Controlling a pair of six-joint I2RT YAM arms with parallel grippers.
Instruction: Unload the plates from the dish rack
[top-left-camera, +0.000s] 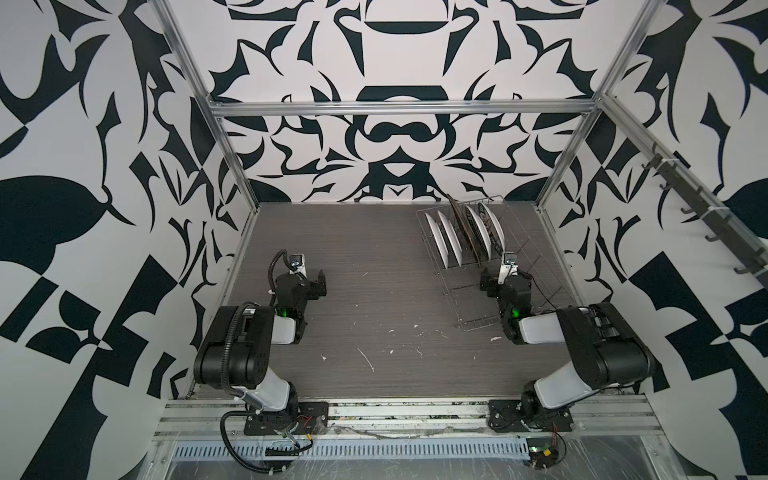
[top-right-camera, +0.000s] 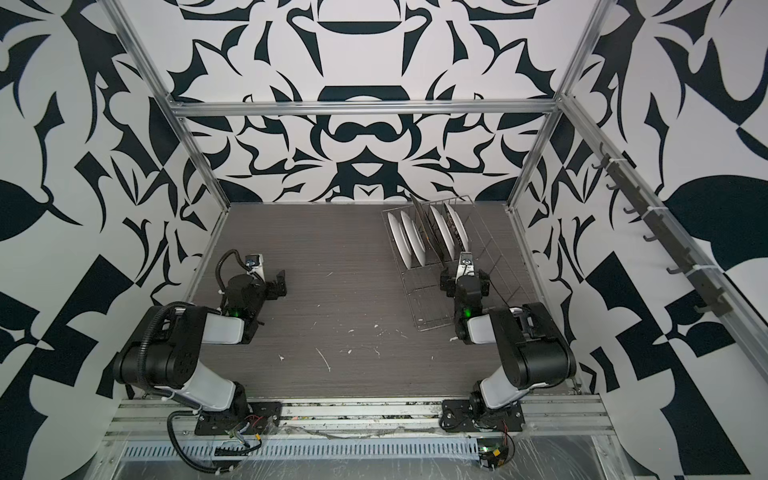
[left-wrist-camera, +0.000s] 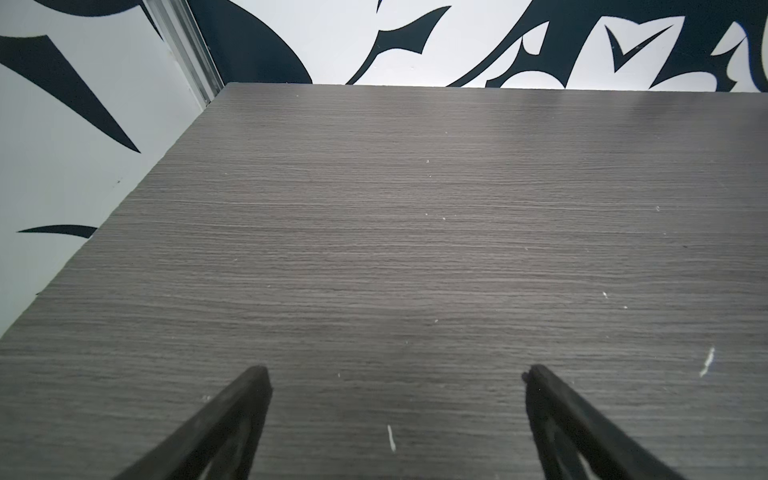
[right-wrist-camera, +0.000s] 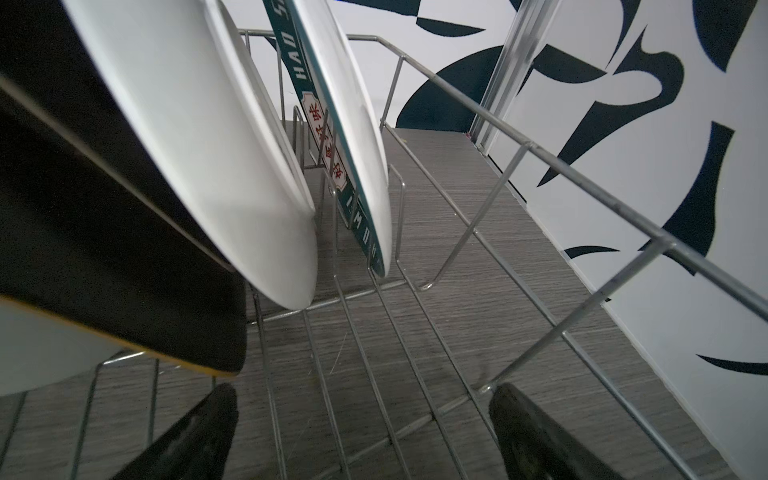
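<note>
Nearest to me, my left fingers (left-wrist-camera: 232, 415) are gaping empty above the scuffed grey tabletop (left-wrist-camera: 415, 228), and my right fingers (right-wrist-camera: 199, 432) are standing wide apart, holding nothing, over the dish rack (right-wrist-camera: 540, 153). Just beyond, at the far right, the plates (right-wrist-camera: 199, 145) are leaning on edge between its prongs. They are looking stiff, glazed, slippery and breakable; I am judging a bare upper rim the place to pinch. Patterned walls (top-left-camera: 395, 137) are closing in the room behind.

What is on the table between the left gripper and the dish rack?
Only bare tabletop with a few white flecks lies between the left gripper and the dish rack, as both top views show.
</note>
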